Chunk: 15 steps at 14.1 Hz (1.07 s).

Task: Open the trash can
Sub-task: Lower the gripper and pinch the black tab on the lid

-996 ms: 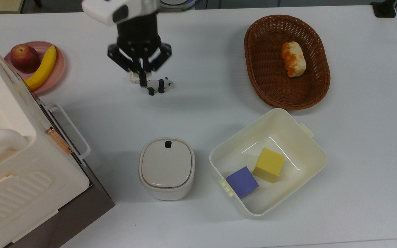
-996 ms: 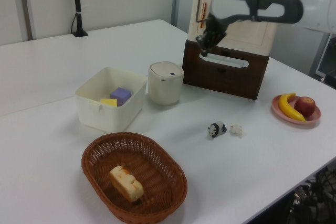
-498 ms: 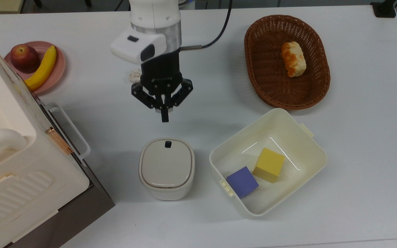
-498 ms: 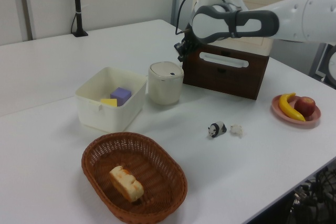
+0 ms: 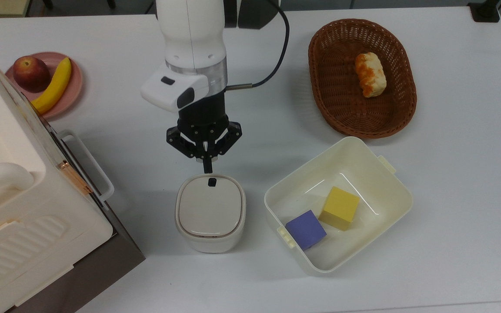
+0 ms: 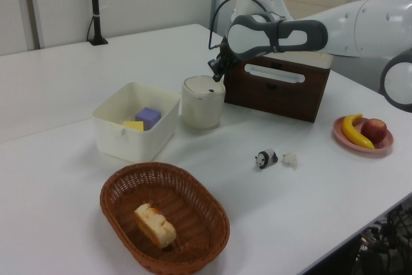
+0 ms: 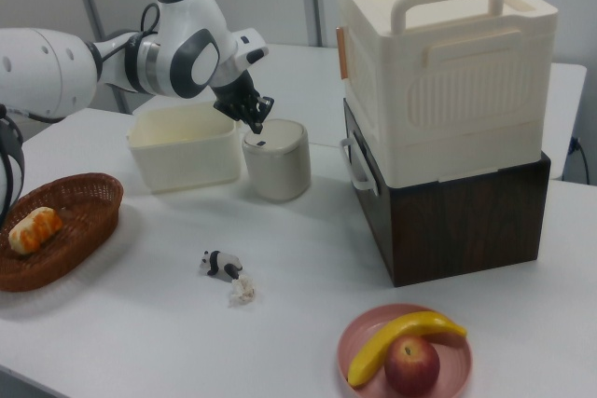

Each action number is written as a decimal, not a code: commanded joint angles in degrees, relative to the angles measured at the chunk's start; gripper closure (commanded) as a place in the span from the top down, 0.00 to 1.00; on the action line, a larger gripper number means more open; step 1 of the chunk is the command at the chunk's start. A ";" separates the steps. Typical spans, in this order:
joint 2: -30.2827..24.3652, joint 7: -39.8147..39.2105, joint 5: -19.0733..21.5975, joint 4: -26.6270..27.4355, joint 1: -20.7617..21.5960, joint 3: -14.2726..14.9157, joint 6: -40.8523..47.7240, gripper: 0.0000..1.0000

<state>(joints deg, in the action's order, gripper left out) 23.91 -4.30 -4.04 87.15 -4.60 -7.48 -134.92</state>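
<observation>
While the trash can (image 5: pixel 210 213) sits with its lid flat and closed, at about nine o'clock from the cream tub (image 5: pixel 400 191) in the top view, we judge the task barely begun. Our gripper (image 5: pixel 207 168), fingers pinched together on nothing, hangs at twelve o'clock from the can, its tip just short of the dark push-button (image 5: pixel 212 182). Pressing that button is what remains; we see no contact yet, and the lid has not lifted.
</observation>
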 commanded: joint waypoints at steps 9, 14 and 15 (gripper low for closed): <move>3.68 0.34 -2.64 -2.25 0.47 0.54 -3.15 0.00; 4.30 0.34 -3.08 -2.16 0.99 0.54 -3.15 0.00; 4.39 0.34 -3.69 -2.16 1.17 0.54 -3.15 0.00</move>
<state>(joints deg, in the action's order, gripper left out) 27.49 -4.30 -5.95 85.70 -4.56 -7.42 -137.12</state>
